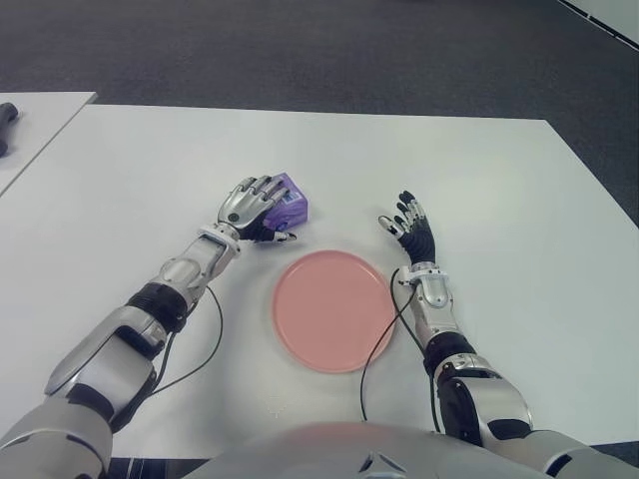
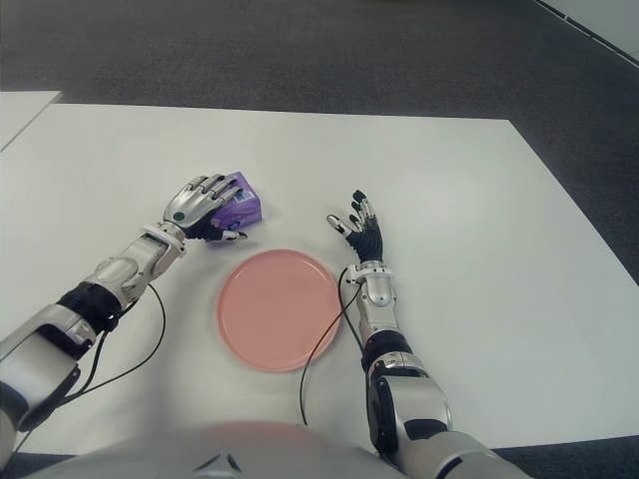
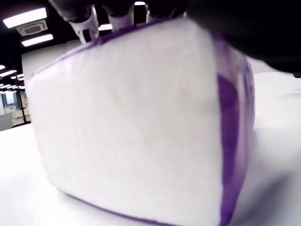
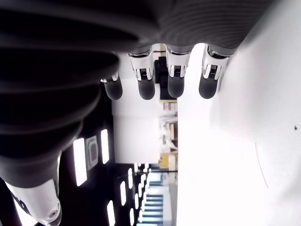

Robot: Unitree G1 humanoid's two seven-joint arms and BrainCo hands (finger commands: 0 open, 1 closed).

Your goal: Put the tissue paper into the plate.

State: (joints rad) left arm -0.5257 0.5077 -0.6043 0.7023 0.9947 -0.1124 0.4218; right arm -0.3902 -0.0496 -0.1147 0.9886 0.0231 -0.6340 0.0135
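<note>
Left hand (image 1: 252, 207) is on the tissue pack (image 1: 285, 207), fingers (image 1: 262, 189) draped over its top and thumb low at the near side, but it's not grasping the pack. The pack, purple wrapper w/ white face, sits on the white table (image 1: 120, 180) just beyond the far-left edge of the pink plate (image 1: 334, 310), not in it. Left wrist view is filled by the pack (image 3: 136, 127); its base looks to be touching the table there, though that's hard to confirm this close.

Right hand (image 1: 409, 228) shows just past the plate's far-right rim, fingers spread and pointing away from the robot, holding nothing. Right wrist view shows its fingertips (image 4: 176, 84) straight and apart above the table. Black cables run from both wrists, one crossing the plate's right edge.
</note>
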